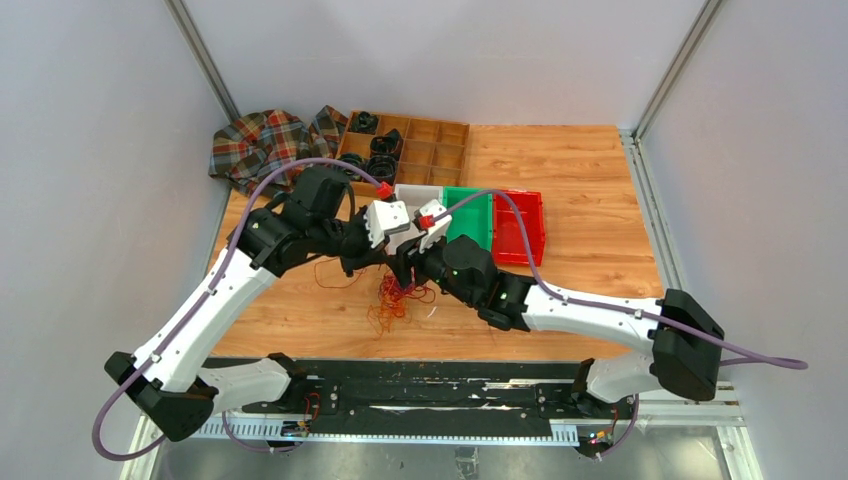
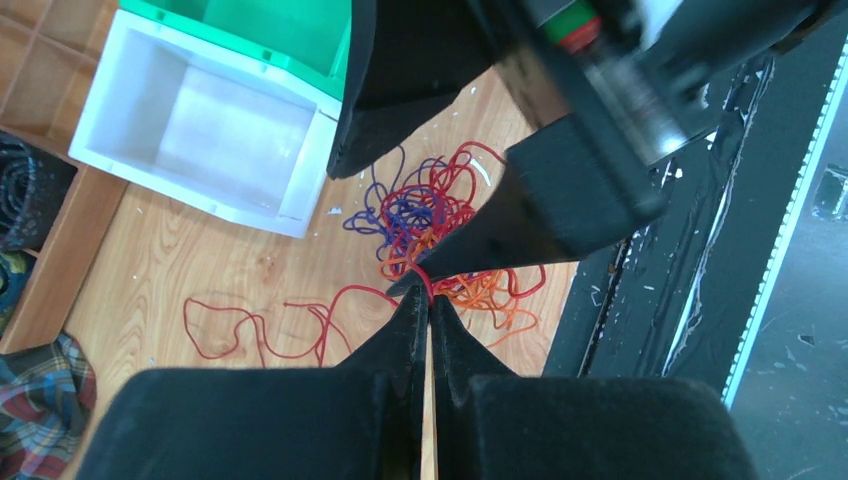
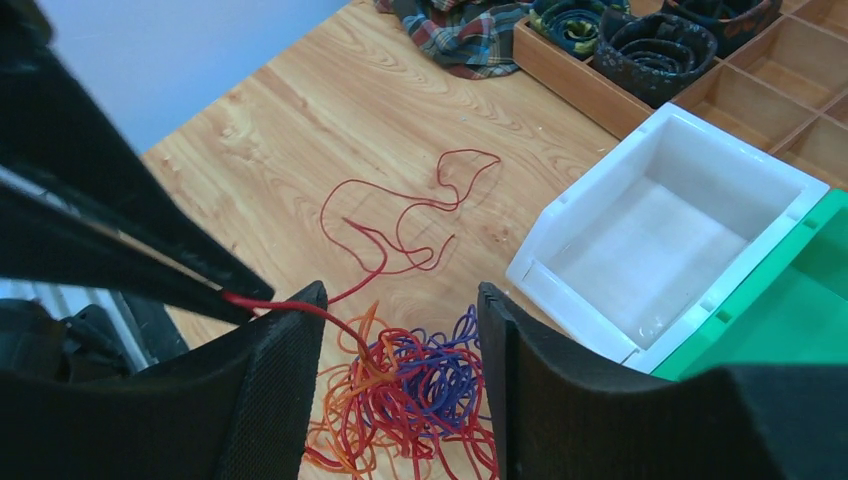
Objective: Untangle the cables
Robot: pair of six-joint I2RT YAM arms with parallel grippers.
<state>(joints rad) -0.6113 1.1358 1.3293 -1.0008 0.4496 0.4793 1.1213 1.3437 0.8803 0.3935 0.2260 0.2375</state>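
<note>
Cables (image 3: 410, 390) (red, orange and purple) lie tangled on the table (image 3: 330, 90) near the white bin (image 3: 650, 240), one red strand (image 3: 300, 308) pinched in the closed left gripper (image 2: 428, 298), the right gripper (image 3: 400, 295) spread open above the heap.

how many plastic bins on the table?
3, side by side: white bin left, partly under the arms; green bin middle; red bin right. None seems hidden.
</note>
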